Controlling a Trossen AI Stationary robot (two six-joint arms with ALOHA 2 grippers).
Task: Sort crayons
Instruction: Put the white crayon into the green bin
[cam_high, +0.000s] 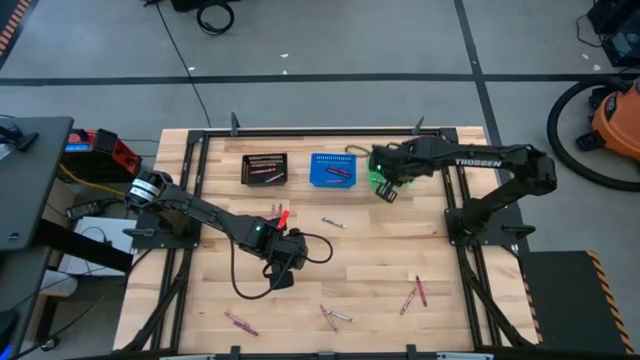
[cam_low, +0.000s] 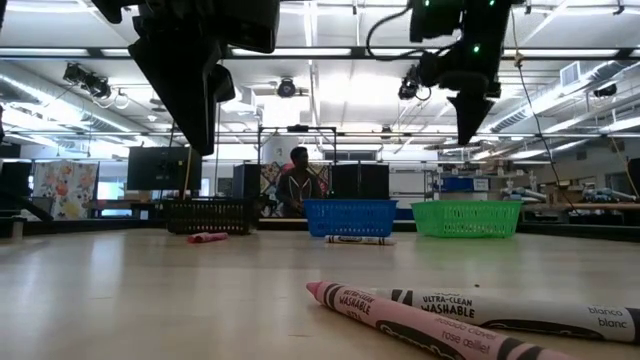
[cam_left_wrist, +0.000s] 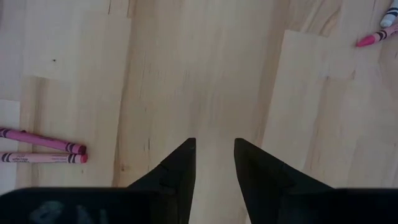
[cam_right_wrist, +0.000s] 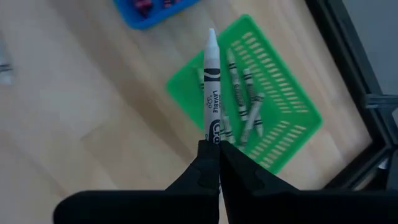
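Observation:
My right gripper (cam_right_wrist: 214, 148) is shut on a white crayon (cam_right_wrist: 211, 81) and hangs above the green basket (cam_right_wrist: 283, 109), at the table's far right (cam_high: 385, 185). Several white crayons (cam_right_wrist: 239, 93) lie in that basket. My left gripper (cam_left_wrist: 214, 146) stands open over bare wood near the table's middle (cam_high: 281, 280), with nothing between its fingers. Loose pink and white crayons lie flat on the table: two pink ones (cam_left_wrist: 43, 152) beside the left gripper, and a pink (cam_low: 400, 318) and a white one (cam_low: 520, 305) at the near edge. My right gripper pinches the white crayon's blunt end (cam_right_wrist: 213, 132) between its two fingers. The crayon runs along the fingers and sticks out past their tips, its pointed tip (cam_right_wrist: 211, 34) leading. The fingers slant down from above. The crayon is lifted clear, over the green basket.
A black basket (cam_high: 264, 168) and a blue basket (cam_high: 334, 170) with pink crayons stand in the far row, left of the green one. More crayons lie scattered (cam_high: 333, 222) (cam_high: 412, 295) (cam_high: 240, 322). A black frame (cam_high: 455, 200) rims the table. A person (cam_low: 298, 180) sits in the room beyond.

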